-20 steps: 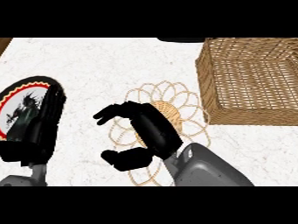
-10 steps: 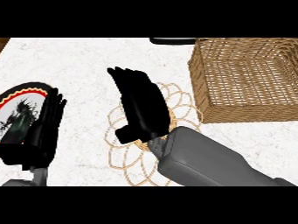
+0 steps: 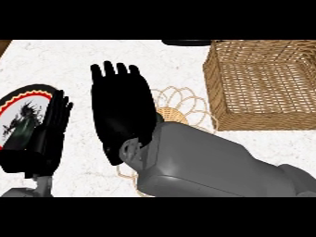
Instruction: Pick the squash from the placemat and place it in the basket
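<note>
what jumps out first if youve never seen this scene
The right hand dominates: open, fingers straight, it stands mid-view above its grey forearm and hides much of the placemat. The woven basket sits at upper right. The left hand rests open in front of a red-ringed plate at the left edge.

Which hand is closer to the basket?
Right. The right hand is open over the placemat, just left of the basket; the left hand is farther left, over the plate.
</note>
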Robot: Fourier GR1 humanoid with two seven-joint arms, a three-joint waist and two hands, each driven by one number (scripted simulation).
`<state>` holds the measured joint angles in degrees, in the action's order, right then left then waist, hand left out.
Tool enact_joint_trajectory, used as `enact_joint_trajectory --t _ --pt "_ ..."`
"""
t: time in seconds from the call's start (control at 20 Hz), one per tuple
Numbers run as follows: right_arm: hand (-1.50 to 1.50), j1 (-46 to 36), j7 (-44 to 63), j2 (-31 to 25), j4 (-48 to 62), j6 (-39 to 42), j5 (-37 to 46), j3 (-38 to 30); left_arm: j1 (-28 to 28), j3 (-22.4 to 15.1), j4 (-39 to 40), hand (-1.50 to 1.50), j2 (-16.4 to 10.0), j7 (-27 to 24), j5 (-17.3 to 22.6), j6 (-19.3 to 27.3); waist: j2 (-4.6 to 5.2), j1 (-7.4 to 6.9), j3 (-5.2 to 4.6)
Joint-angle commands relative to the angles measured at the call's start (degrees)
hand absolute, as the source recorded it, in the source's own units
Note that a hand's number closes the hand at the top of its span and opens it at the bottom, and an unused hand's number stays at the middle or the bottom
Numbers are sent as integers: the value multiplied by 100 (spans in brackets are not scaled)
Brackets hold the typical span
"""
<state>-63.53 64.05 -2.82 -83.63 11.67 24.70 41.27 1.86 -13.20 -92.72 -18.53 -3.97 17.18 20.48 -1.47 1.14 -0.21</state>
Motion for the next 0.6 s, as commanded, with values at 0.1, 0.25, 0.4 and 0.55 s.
enact_joint_trajectory --t 0.1,0.25,0.4,0.55 --pt "-150 -588 1545 271 62 1087 -928 -383 40 8 83 0 75 -110 -61 -33 89 -71 8" --pt "-150 -659 1680 273 195 990 -887 -266 165 90 -257 0 -13 231 13 0 84 -79 14" --pt "-150 -847 1672 274 746 1060 -856 -5 13 -79 -101 0 60 59 -148 -3 93 -123 5" --pt "-150 -500 1697 274 666 1053 -718 241 -51 -71 -197 0 134 40 -154 61 78 -43 13"
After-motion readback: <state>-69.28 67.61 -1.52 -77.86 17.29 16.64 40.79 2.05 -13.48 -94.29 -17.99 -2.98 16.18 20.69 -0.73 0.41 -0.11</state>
